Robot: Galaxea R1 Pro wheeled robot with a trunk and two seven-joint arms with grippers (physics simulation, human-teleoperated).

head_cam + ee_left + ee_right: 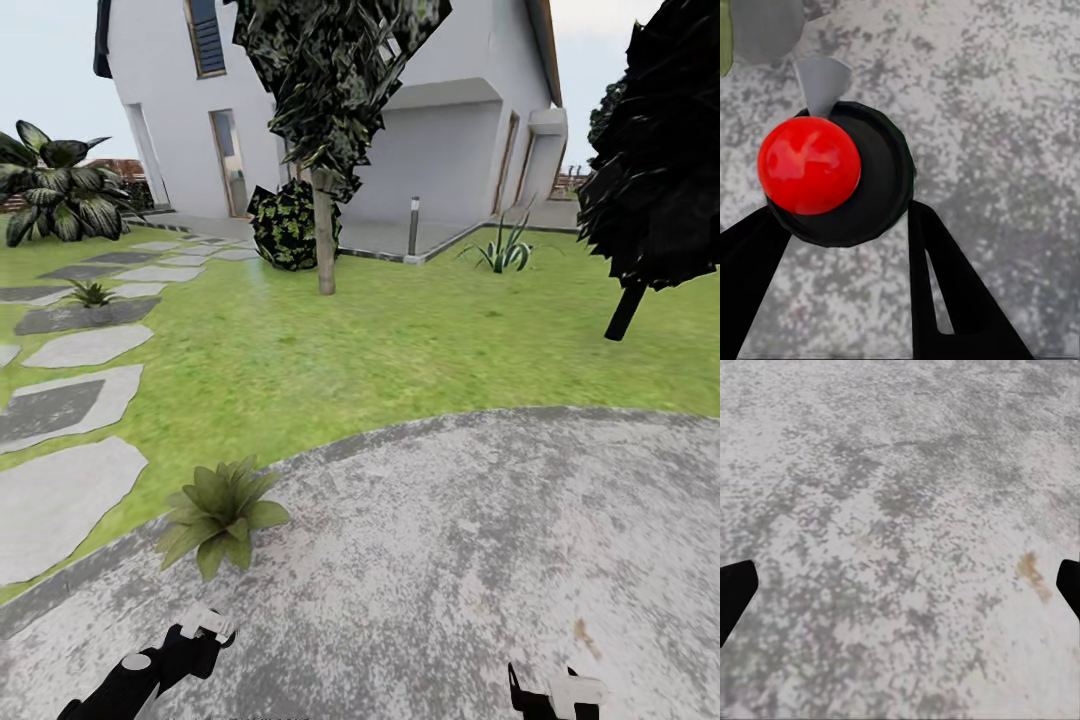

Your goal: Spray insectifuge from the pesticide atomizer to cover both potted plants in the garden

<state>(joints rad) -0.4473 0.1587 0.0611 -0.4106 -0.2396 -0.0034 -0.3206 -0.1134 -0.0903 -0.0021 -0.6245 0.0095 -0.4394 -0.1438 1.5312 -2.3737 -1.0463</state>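
Observation:
My left gripper sits low over the round grey patio, shut on the pesticide atomizer, whose pale spray head sticks out past the fingers. In the left wrist view the black fingers clamp the atomizer's dark round body, which carries a red ball and a grey trigger tab. One potted plant, a rosette of pointed green leaves, stands at the patio's rim just ahead of that gripper. A second potted plant is farther off among the stepping slabs. My right gripper hangs open over bare paving.
Lawn lies beyond the patio, with grey stepping slabs at the left. A palm, a dark bush, a grey post and a spiky plant front the white house. A black tree stands at the right.

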